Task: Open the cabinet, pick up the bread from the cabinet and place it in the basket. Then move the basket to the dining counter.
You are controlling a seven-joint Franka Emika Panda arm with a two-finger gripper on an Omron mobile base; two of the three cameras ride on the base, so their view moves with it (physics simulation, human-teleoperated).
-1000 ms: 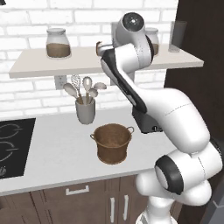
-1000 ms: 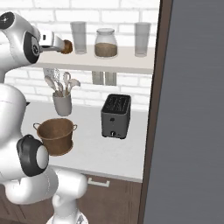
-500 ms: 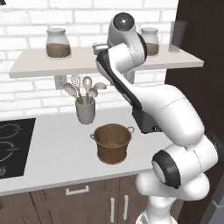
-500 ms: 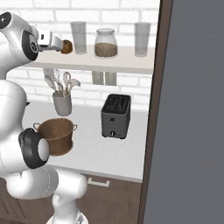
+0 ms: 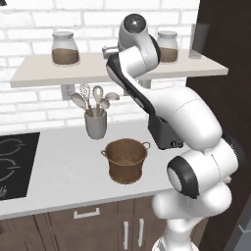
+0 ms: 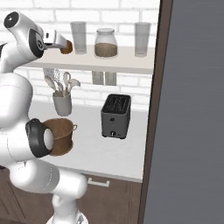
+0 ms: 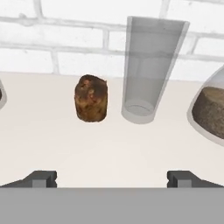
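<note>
Hand view: bread (image 7: 91, 98) on shelf (image 7: 65, 140), just beside tall glass (image 7: 151, 70).
Gripper (image 7: 111, 178) wide open, empty; left base view adds basket (image 5: 126, 160).

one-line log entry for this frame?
phase: reaching for bread | gripper: open, empty, short of bread | bread: on shelf, left of tall glass | basket: on worktop, empty
</note>
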